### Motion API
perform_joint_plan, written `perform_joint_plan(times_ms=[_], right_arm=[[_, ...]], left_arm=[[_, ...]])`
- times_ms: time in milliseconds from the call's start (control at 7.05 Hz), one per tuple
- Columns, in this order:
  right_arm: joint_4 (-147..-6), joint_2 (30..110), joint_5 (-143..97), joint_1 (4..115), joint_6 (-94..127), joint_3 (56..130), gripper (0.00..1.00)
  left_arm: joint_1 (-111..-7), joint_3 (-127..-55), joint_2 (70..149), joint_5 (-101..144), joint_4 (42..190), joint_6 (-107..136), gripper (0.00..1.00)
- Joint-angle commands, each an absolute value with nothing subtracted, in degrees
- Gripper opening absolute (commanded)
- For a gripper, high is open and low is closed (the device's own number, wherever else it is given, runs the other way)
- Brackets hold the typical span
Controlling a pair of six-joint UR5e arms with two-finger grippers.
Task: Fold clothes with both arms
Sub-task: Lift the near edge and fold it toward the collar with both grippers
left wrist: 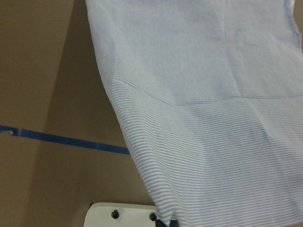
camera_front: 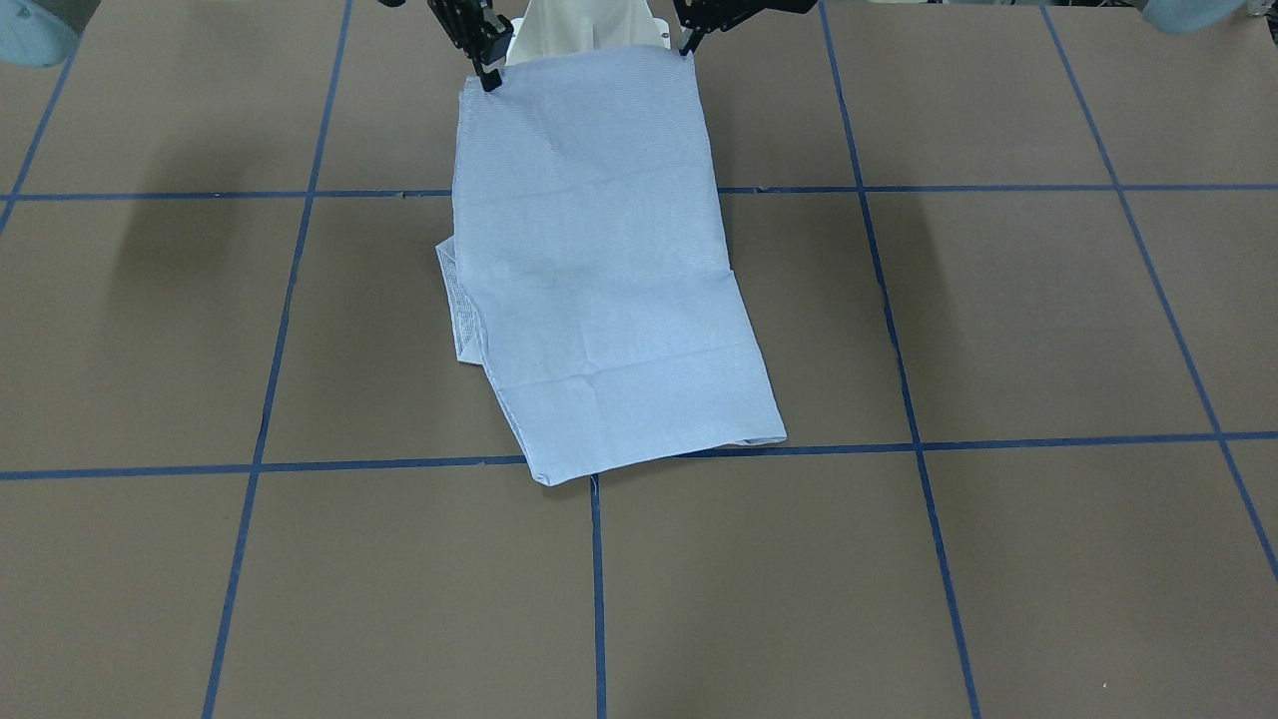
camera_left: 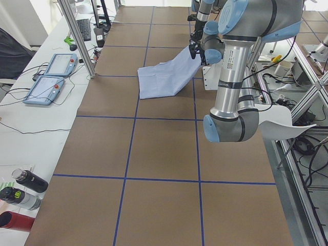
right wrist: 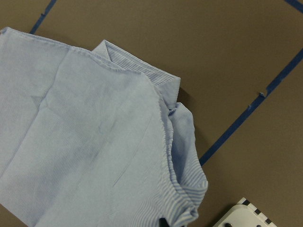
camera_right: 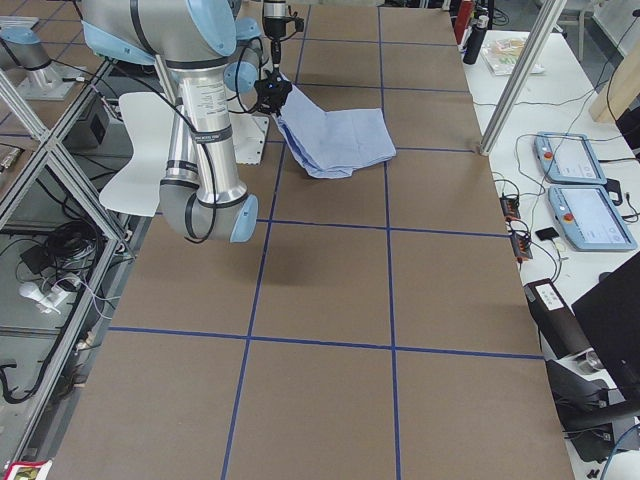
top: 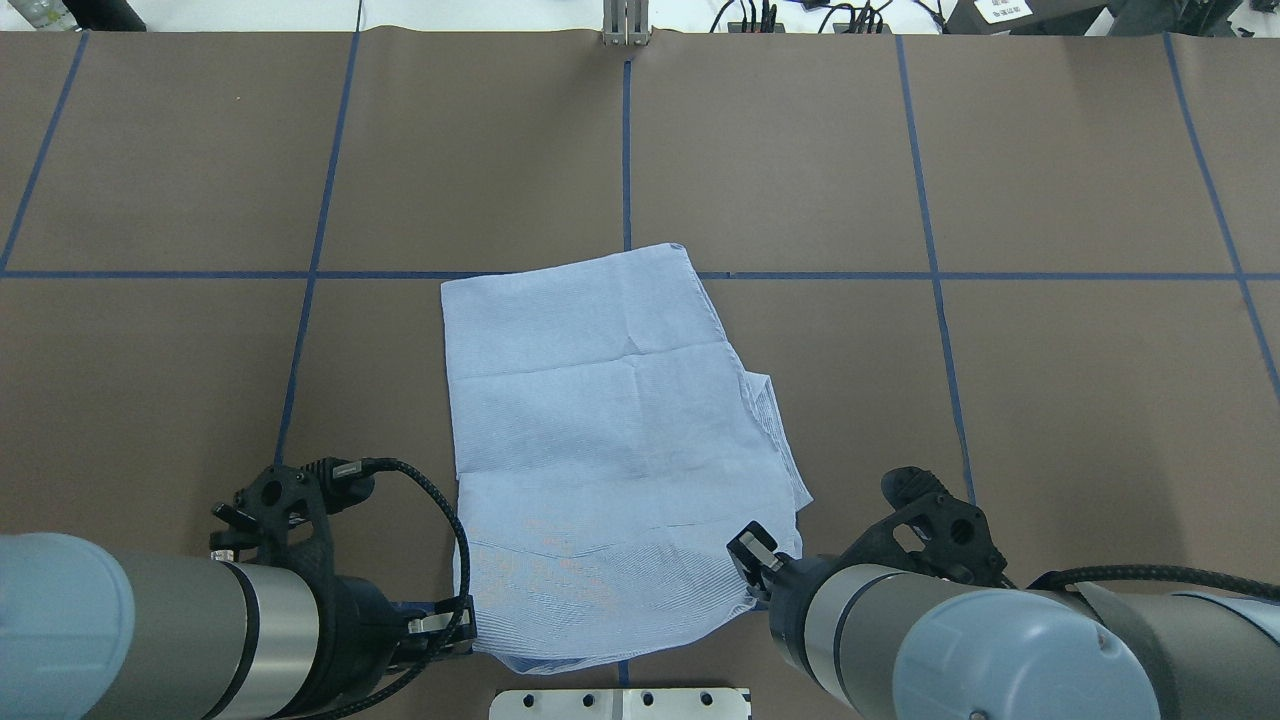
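— Where do my grippers stand?

— Nearest you, at 6 o'clock in the overhead view, your left gripper (camera_front: 687,48) is clamped on the near left corner of the shirt (top: 600,430). Your right gripper (camera_front: 489,80) is clamped on the near right corner. Both are just above the white base plate (top: 620,703).

— And the shirt itself?

— It's folded into one long panel. Your grippers hold its near edge off the table (top: 1050,400). The cloth slopes down toward 12 o'clock, and its far part lies flat. At 3 o'clock a striped under-layer pokes out from beneath the panel. The far edge lies over the blue tape line (top: 830,275) crossing the table's middle.
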State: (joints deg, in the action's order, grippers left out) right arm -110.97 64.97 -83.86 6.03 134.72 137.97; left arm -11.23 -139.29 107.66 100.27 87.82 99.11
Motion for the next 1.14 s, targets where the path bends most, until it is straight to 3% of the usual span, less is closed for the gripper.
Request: perform_joint_plan(times_ms=[0, 426, 993], right_arm=[[-112.1, 58.5, -83.6, 10.9, 129.2, 128.9, 0.00], [-102.2, 53.0, -84.2, 22.6, 118.3, 112.9, 0.00], [-86.5, 43.0, -84.3, 28.6, 112.7, 86.6, 0.00]], left_arm=[[-18.9, -132.9, 112.1, 101.3, 84.6, 93.1, 0.00], [-32.7, -119.0, 118.0, 101.3, 84.6, 79.0, 0.00], [-36.3, -103.6, 123.0, 98.7, 91.8, 73.6, 0.00]])
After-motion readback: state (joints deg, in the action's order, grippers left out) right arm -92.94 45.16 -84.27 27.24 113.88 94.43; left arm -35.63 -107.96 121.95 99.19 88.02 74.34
